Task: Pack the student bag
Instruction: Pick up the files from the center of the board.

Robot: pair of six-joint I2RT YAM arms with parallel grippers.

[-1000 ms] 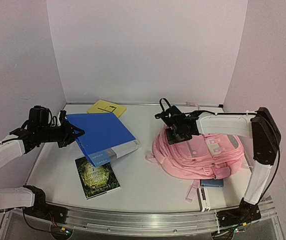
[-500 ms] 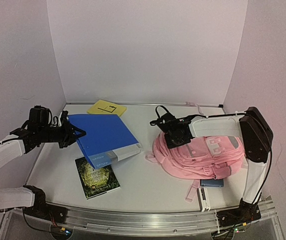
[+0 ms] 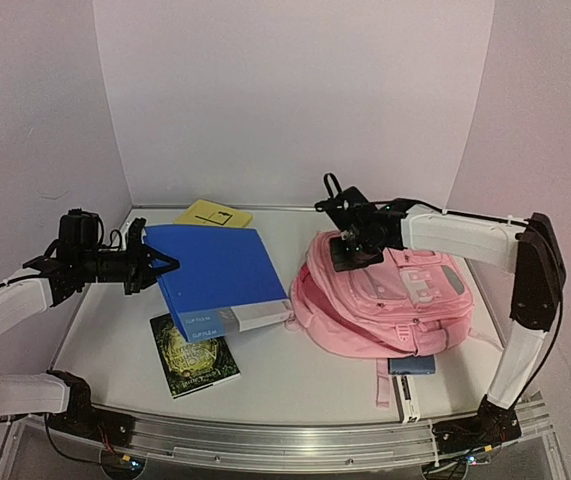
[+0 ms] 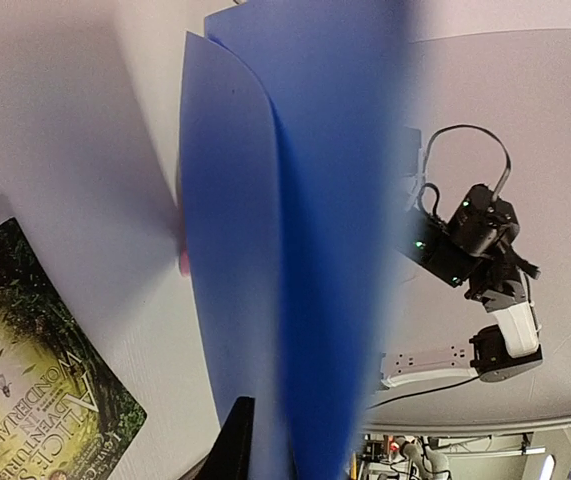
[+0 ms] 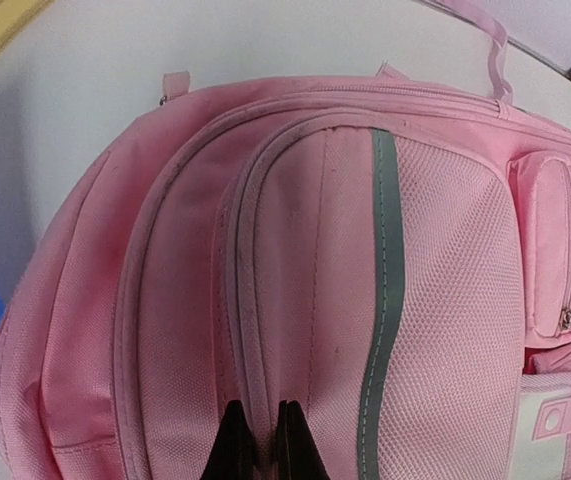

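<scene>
Since half a second ago, my right gripper (image 3: 351, 252) is hauling the bag (image 3: 395, 300) up and back, pinched tight on its top fabric. The bag is sitting on the right of the counter (image 3: 285, 370), directly beneath it. My left gripper (image 3: 160, 267) is clamping the folder (image 3: 210, 275), edging it bagward.

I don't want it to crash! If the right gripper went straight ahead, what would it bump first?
The soft pink fabric backpack: the right gripper points into its front panel, jaws seemingly pinching it already.
</scene>
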